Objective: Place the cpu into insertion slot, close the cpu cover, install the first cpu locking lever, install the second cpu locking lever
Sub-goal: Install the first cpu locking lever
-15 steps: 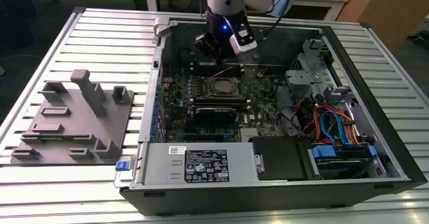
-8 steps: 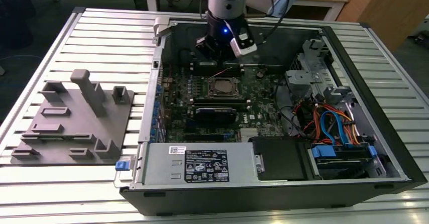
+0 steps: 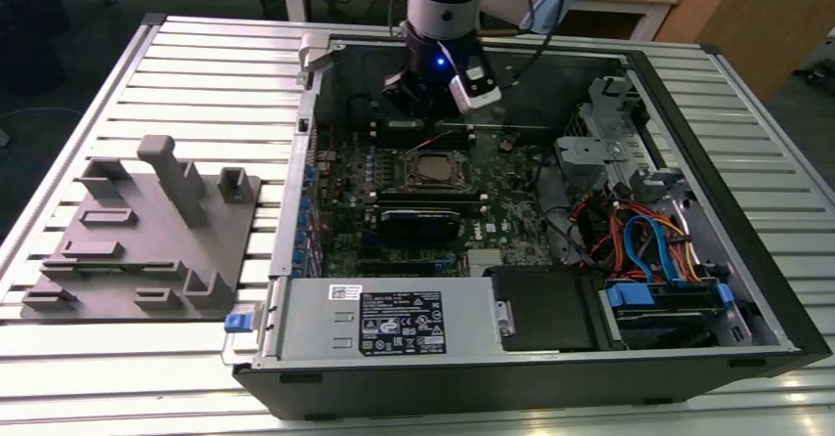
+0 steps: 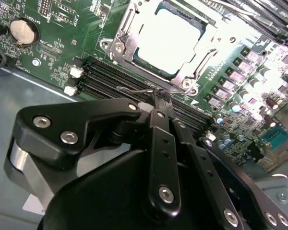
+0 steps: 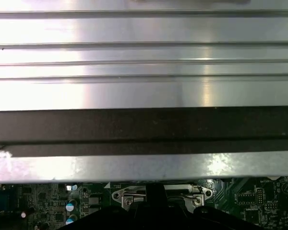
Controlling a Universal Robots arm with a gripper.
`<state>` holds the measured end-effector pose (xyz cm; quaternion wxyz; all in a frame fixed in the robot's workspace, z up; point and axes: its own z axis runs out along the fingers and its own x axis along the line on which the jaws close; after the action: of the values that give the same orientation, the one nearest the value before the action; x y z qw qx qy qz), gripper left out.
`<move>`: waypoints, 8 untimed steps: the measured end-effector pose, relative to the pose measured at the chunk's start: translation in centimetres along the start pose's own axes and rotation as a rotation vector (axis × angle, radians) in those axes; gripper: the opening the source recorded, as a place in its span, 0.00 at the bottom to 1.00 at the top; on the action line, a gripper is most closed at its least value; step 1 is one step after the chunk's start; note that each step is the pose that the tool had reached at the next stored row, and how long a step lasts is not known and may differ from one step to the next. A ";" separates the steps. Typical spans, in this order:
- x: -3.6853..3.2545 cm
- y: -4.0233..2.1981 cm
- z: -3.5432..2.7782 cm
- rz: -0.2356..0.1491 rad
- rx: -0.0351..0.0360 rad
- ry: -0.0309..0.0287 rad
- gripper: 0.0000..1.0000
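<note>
Exterior view: gripper (image 3: 424,113) low in the case, just behind the slot (image 3: 435,169). Second wrist view: cpu (image 4: 169,38) seated, cover (image 4: 129,36) down over it; gripper closed, its tips at a thin wire lever (image 4: 137,90) — stiff, springy, slips easily; hold near its hooked end.

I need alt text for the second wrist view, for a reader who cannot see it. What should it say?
The black gripper, fingers closed together, has its tips at a thin wire lever beside the cpu cover. The cover lies closed over the cpu on the green circuit board, next to long black memory slots.
</note>
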<state>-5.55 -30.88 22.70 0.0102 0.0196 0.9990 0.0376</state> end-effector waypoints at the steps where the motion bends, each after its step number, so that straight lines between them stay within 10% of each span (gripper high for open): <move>1: -0.04 0.02 0.02 0.000 -0.0001 -0.0001 0.10; 8: -0.24 0.17 0.19 0.001 -0.0001 -0.0001 0.10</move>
<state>-5.30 -30.71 22.53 0.0103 0.0199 0.9990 0.0377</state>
